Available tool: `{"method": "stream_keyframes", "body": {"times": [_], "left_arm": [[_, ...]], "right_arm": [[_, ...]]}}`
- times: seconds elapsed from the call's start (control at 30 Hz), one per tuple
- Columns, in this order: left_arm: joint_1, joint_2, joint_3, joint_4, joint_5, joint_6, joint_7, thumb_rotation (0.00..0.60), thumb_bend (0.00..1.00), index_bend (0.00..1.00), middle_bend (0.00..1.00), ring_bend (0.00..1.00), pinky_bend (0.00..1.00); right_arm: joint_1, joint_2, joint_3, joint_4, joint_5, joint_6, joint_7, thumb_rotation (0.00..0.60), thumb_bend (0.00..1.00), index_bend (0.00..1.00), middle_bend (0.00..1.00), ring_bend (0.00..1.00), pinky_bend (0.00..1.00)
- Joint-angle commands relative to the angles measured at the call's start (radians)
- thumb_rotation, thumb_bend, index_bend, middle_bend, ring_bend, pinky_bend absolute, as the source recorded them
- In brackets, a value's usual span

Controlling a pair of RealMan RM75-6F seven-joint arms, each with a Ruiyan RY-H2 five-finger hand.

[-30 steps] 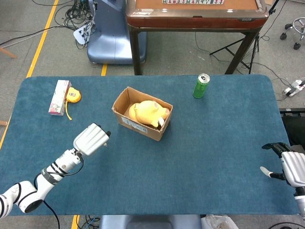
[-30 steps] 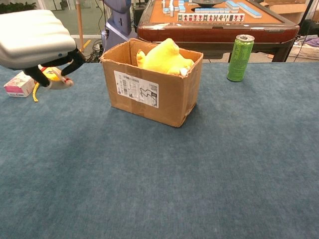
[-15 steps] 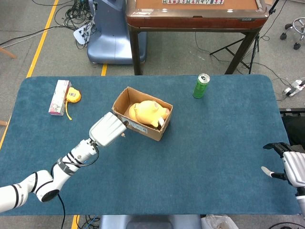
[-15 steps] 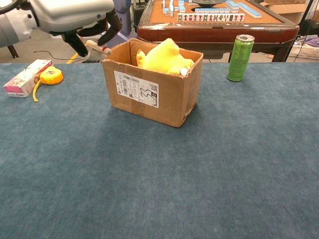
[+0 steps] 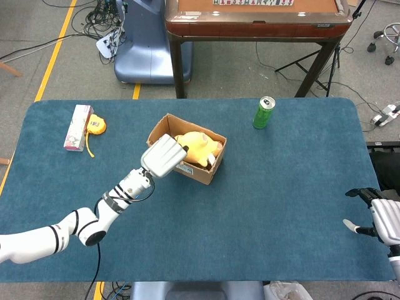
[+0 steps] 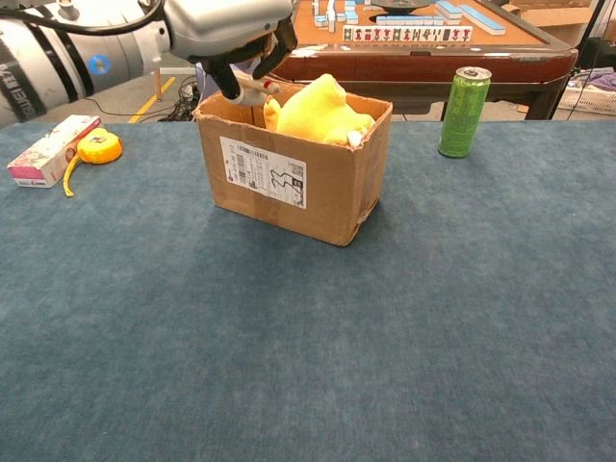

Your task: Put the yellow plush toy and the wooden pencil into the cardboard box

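Left hand (image 6: 236,29) hovering over the box (image 6: 294,173)

It is pinching the pencil (image 6: 258,88) above the box's left rim; the toy (image 6: 318,111) is sitting inside. Right hand (image 5: 382,220) is idling open at the table's (image 5: 281,206) right edge.

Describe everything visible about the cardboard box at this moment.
The cardboard box is a small brown corrugated carton that stands upright on the blue table, turned at an angle, with its top open and its flaps out of sight. A white printed shipping label is stuck to its front wall. The yellow plush toy sits inside, rising above the rim. The left hand hovers over its near-left corner, holding a small light object.
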Motion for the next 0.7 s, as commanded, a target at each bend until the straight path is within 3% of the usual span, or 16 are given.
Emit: {"method": "stream_keyframes", "body": {"times": [0.03, 0.33, 0.63, 0.7], "left_arm": [[-0.026, -0.041, -0.018, 0.042, -0.039, -0.007, 0.008, 0.600, 0.24, 0.68, 0.87, 0.81, 0.95], [-0.056, -0.106, -0.002, 0.129, -0.068, -0.009, 0.005, 0.600, 0.24, 0.64, 0.86, 0.80, 0.95], [-0.069, -0.121, 0.011, 0.146, -0.082, 0.004, 0.027, 0.600, 0.24, 0.28, 0.86, 0.79, 0.95], [-0.067, -0.120, 0.019, 0.142, -0.074, 0.015, 0.033, 0.600, 0.24, 0.24, 0.86, 0.79, 0.95]], "right_arm": [[0.002, 0.003, -0.003, -0.004, 0.000, -0.007, -0.003, 0.600, 0.15, 0.35, 0.36, 0.24, 0.47], [0.003, 0.007, -0.002, -0.002, -0.001, -0.008, 0.011, 0.600, 0.15, 0.35, 0.36, 0.24, 0.47], [0.004, 0.009, -0.003, 0.000, -0.004, -0.009, 0.019, 0.600, 0.14, 0.35, 0.36, 0.24, 0.47], [0.003, 0.009, -0.004, -0.001, -0.005, -0.008, 0.020, 0.600, 0.14, 0.35, 0.36, 0.24, 0.47]]}}
